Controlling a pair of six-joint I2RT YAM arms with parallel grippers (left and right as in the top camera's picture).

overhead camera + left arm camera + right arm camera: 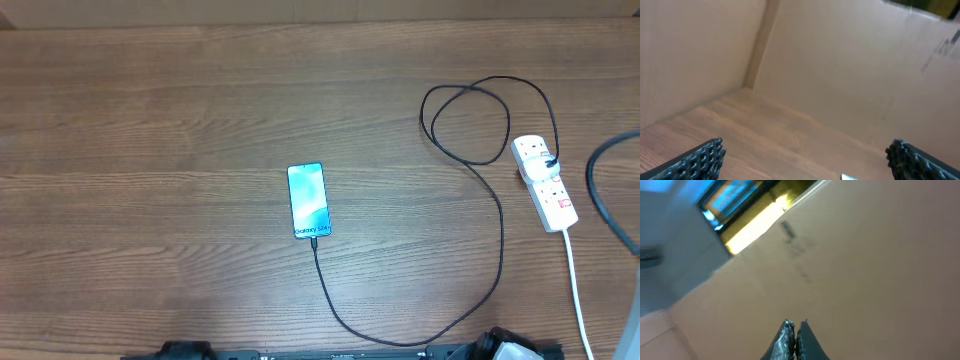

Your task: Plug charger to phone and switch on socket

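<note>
socket (545, 182), right of frame: rigid, light, likely to slide; press its red switch (566, 203) squarely. left end effector (805, 152) spread wide, right end effector (794, 332) closed, empty.

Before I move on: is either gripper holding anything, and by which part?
Nothing is held. The left gripper is open and empty; the right gripper is shut, gripping nothing.

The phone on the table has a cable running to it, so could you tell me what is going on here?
Nothing is being handled just now. The phone lies screen-up, the black charger cable meeting its near end and looping to the white power strip. The left gripper is open, the right gripper shut, both empty. The strip's switch state is unclear.
</note>
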